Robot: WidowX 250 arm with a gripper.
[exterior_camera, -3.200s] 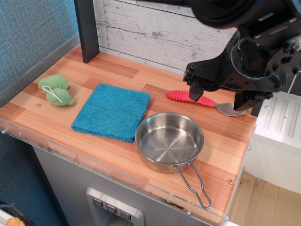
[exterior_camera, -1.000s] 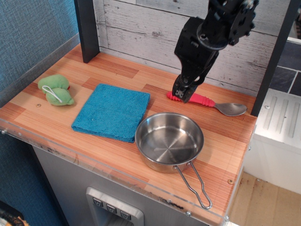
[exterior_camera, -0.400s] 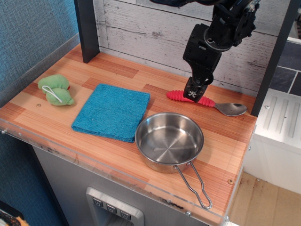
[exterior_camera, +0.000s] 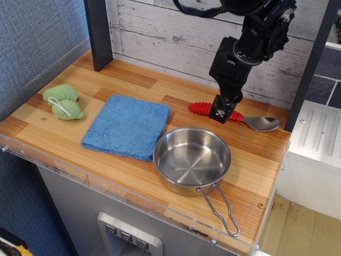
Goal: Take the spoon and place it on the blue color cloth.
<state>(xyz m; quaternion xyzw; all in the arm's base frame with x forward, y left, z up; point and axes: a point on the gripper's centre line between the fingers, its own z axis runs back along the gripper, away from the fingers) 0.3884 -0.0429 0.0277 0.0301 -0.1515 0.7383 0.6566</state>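
Note:
The spoon lies on the wooden counter at the back right, its ribbed red handle pointing left and its silver bowl to the right. My black gripper comes down from above and sits low over the middle of the red handle, its fingertips at the handle. I cannot tell whether the fingers are closed on it. The folded blue cloth lies flat in the middle of the counter, left of the spoon and apart from the gripper.
A steel pan with a wire handle stands in front of the spoon, right of the cloth. A small green plush item lies at the left. A dark post and a plank wall stand behind.
My gripper has dropped lower. The spoon, cloth and pan have not moved.

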